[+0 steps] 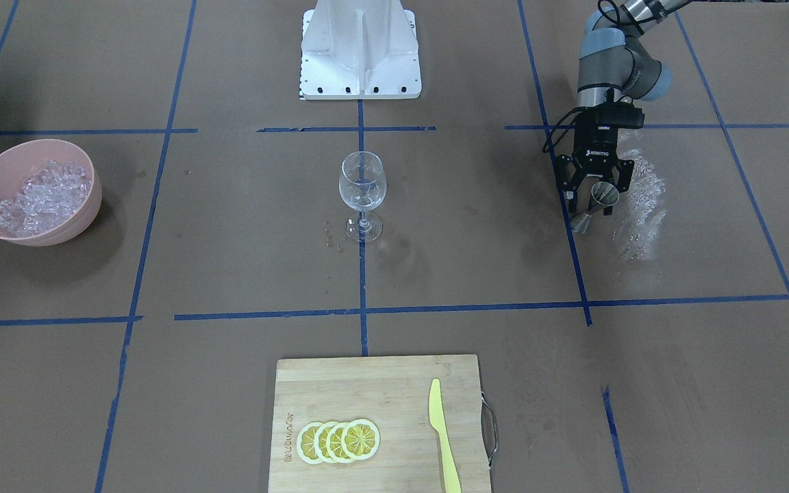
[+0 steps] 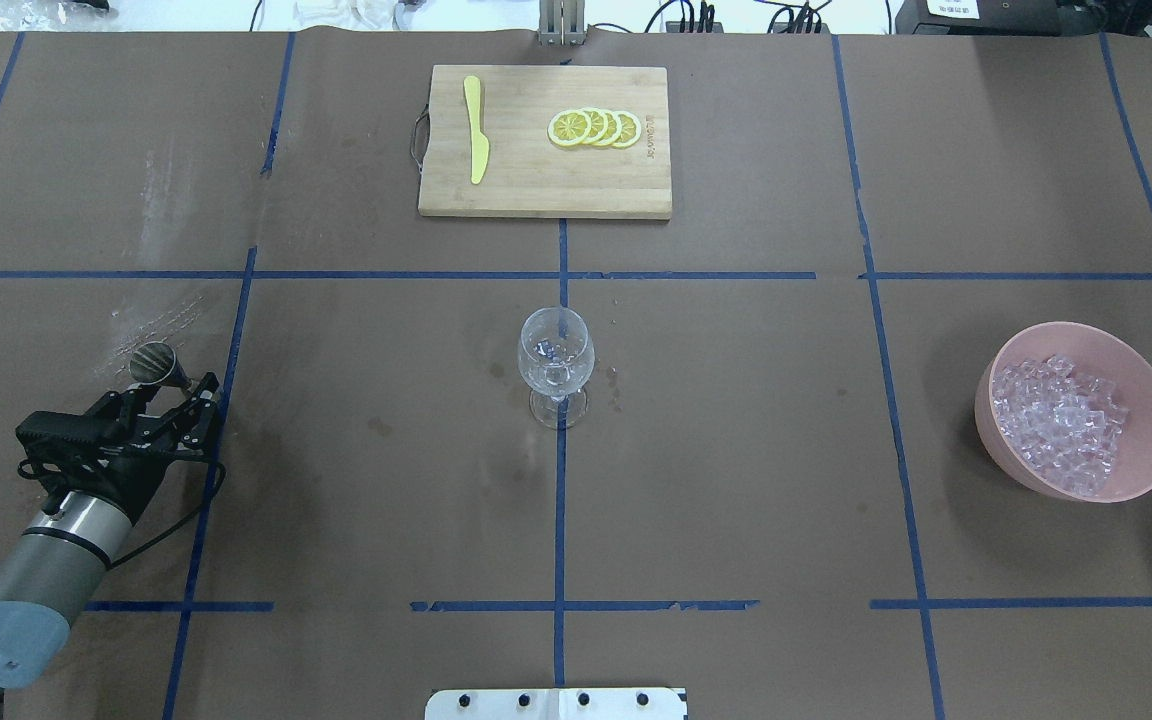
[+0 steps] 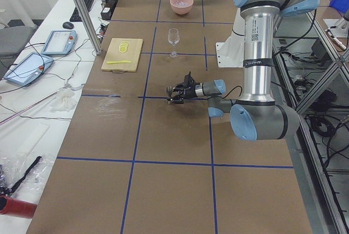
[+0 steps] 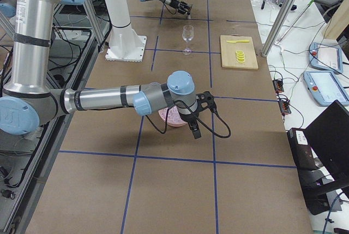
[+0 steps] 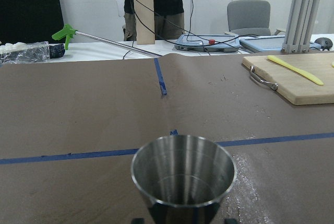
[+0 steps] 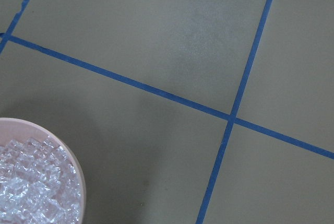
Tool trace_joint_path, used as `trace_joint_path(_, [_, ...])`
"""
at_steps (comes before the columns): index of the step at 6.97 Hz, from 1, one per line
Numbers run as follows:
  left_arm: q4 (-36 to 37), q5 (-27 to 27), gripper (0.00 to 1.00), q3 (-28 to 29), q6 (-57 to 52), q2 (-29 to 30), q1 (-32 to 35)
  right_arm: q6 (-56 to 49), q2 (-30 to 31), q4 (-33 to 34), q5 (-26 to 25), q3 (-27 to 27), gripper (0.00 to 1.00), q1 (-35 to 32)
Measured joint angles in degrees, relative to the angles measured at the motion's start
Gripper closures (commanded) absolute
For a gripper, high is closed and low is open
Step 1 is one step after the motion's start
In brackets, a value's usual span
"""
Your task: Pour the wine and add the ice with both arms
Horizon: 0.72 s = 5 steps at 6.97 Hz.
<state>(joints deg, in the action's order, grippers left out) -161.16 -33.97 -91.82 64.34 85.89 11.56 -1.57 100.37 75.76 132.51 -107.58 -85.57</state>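
My left gripper (image 1: 593, 205) reaches low over the table. Its fingers stand a little apart on either side of a steel jigger (image 1: 600, 197), which stands at the bottom middle of the left wrist view (image 5: 182, 172). The gripper looks open. A wine glass (image 1: 361, 188) stands at the table's middle, with glints like small clear cubes in its bowl. The ice (image 1: 42, 195) is heaped in a pink bowl (image 1: 72, 226). My right gripper (image 4: 195, 130) shows only in the exterior right view. It points down just beside the bowl (image 4: 172, 118), and it is fully open. The right wrist view catches the bowl's rim (image 6: 73, 161).
A bamboo cutting board (image 1: 381, 390) lies at the table's far side, with lemon slices (image 1: 338, 440) and a yellow knife (image 1: 444, 438) on it. The white robot base (image 1: 360, 51) stands at the near edge. Small droplets or bits (image 1: 329, 233) lie beside the glass. A whitish smear (image 1: 641, 205) marks the paper by the jigger.
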Motion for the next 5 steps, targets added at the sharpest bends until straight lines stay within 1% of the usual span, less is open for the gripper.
trace_joint_path(3, [-5.18,7.17,0.01,-0.85,-0.81,-0.29,0.15,0.15,-0.02,0.0,0.03,-0.24,0.0,-0.01])
trace_joint_path(4, [-5.8,8.04,0.01,-2.07,-2.06,-0.43,0.22,0.16,-0.01,0.0,0.03,-0.26,0.0,-0.03])
trace_joint_path(5, [-6.24,7.75,0.01,-3.5,-4.23,-0.62,0.35,0.17,0.0,0.0,0.03,-0.26,0.0,-0.02])
